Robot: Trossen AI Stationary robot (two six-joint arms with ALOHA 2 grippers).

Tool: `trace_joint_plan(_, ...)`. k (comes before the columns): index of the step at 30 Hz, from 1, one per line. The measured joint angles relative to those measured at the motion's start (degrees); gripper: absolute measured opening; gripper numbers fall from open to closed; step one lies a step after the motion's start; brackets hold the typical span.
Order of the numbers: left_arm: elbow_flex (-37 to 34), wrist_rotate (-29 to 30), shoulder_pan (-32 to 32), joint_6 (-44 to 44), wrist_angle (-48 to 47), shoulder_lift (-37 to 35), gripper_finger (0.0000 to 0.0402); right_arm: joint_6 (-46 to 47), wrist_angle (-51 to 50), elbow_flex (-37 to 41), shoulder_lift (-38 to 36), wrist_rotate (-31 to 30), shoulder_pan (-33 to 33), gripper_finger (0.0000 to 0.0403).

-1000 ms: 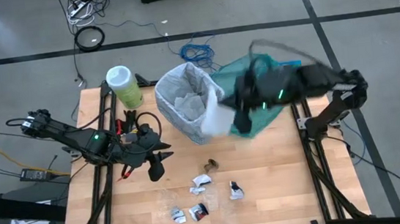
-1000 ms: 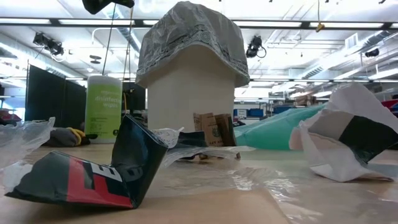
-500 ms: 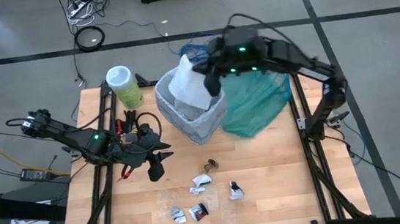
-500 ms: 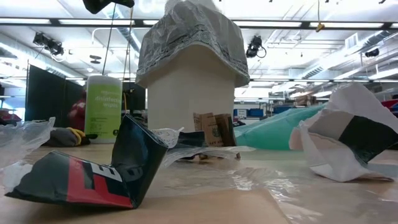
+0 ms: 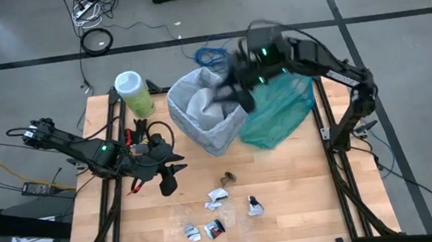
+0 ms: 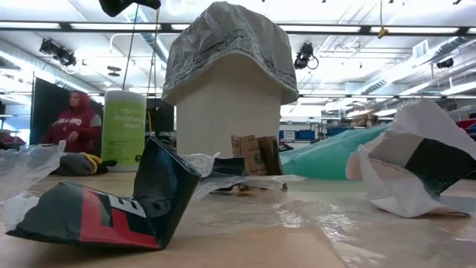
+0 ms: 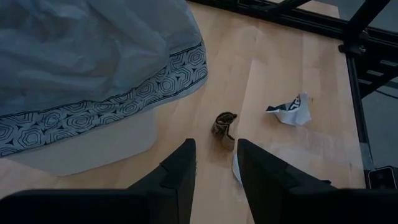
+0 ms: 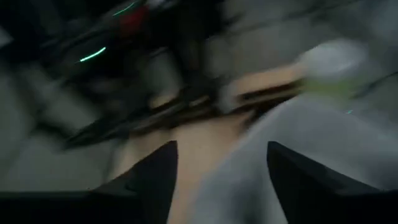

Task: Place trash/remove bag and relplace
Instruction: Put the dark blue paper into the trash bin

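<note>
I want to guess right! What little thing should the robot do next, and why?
Probably swing the right hand away from the bin toward the scraps on the table. Its fingers are open and empty, and several scraps lie loose there.

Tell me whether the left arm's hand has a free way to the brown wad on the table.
Probably yes. The left hand is open and points at the brown wad, with only bare wood between them. The bin stands off to one side, and the right hand is up over the bin, well clear.
</note>
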State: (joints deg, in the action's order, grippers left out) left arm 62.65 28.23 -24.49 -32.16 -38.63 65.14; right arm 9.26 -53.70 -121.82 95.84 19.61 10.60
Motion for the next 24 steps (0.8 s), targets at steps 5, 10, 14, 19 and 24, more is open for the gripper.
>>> trace_joint_plan(5,0.02,0.01,0.00,0.00,-0.01,0.00,0.0126,1.55,-18.31,3.41,0.86,-7.20,-14.32,0.0251)
trace_joint_plan(10,0.00,0.02,0.00,0.00,-0.03,0.00,0.0126,9.73,-17.72,16.17,0.89,-15.66,-26.16,0.0242)
trace_joint_plan(14,0.00,-0.87,0.00,0.27,-0.13,0.00,0.0126,17.22,-6.98,27.36,0.86,-17.95,-31.41,0.0245)
trace_joint_plan(19,0.00,-2.67,0.00,0.33,-0.81,0.00,0.0126,27.98,6.86,37.64,0.89,-16.61,-34.64,0.0255)
trace_joint_plan(24,0.00,-4.07,0.00,0.42,-2.51,0.00,0.0126,36.21,15.36,44.57,0.80,-15.51,-37.65,0.0264)
